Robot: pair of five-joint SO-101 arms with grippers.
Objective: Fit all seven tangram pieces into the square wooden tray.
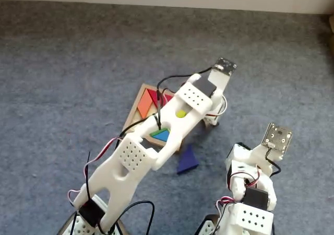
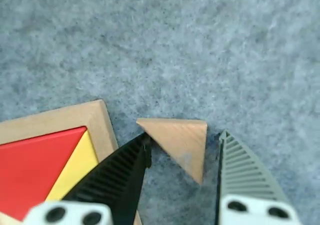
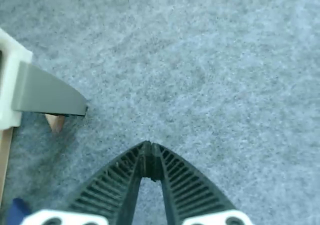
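The square wooden tray [image 1: 136,103] lies under my left arm, holding red [image 1: 154,96], orange [image 1: 145,107], green and blue [image 1: 162,135] pieces. Its corner [image 2: 99,116], a red piece [image 2: 35,160] and a yellow piece [image 2: 76,166] show in the left wrist view. Just off that corner a plain wooden triangle [image 2: 181,139] lies on the carpet. My left gripper [image 2: 184,136] is open around it, the black finger [image 2: 125,170] touching one corner and the grey finger [image 2: 240,165] a little apart. A dark blue piece [image 1: 187,160] lies on the carpet beside the tray. My right gripper [image 3: 150,157] is shut and holds nothing.
Grey carpet covers the whole work area. The right arm [image 1: 250,180] sits folded at the near right, close to the dark blue piece. The left arm's grey finger [image 3: 45,92] and the wooden triangle [image 3: 55,121] show in the right wrist view.
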